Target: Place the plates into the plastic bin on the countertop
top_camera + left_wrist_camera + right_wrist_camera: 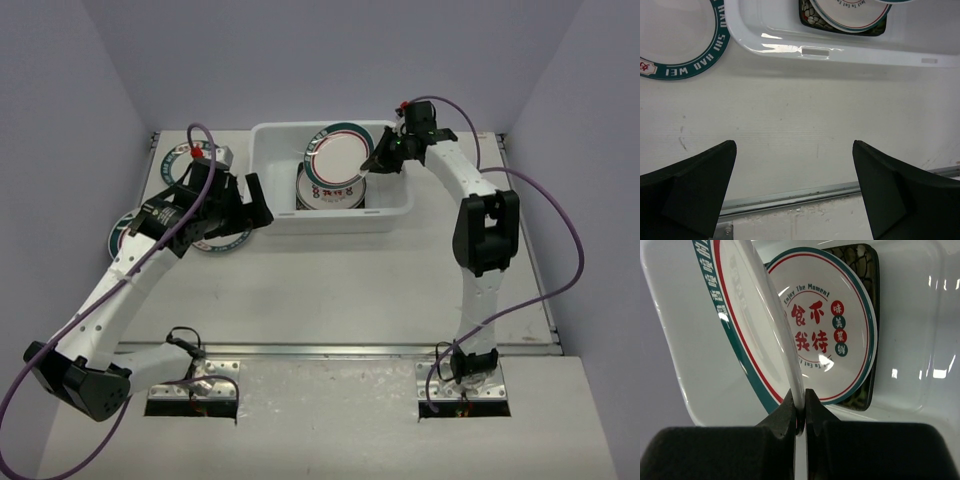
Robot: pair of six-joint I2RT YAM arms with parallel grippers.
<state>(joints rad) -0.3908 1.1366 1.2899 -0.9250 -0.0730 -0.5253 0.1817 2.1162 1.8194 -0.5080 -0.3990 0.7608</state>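
Note:
The white plastic bin (330, 218) stands at the back middle of the countertop (340, 290). My right gripper (378, 160) (800, 412) is shut on the rim of a round teal-rimmed plate (338, 155) (765, 315). That plate hangs tilted over the bin. Under it lies a round plate with red characters (825, 335) on a square black plate (871, 270). My left gripper (255, 205) (795, 150) is open and empty above bare countertop, just left of the bin's front wall (840, 50). Next to it a teal-rimmed plate (685, 40) rests on the countertop.
More round teal-rimmed plates (185, 160) (130, 235) lie on the countertop left of the bin, partly hidden under my left arm. A metal rail (340, 350) (790, 197) runs along the near edge. Grey walls close in the back and both sides.

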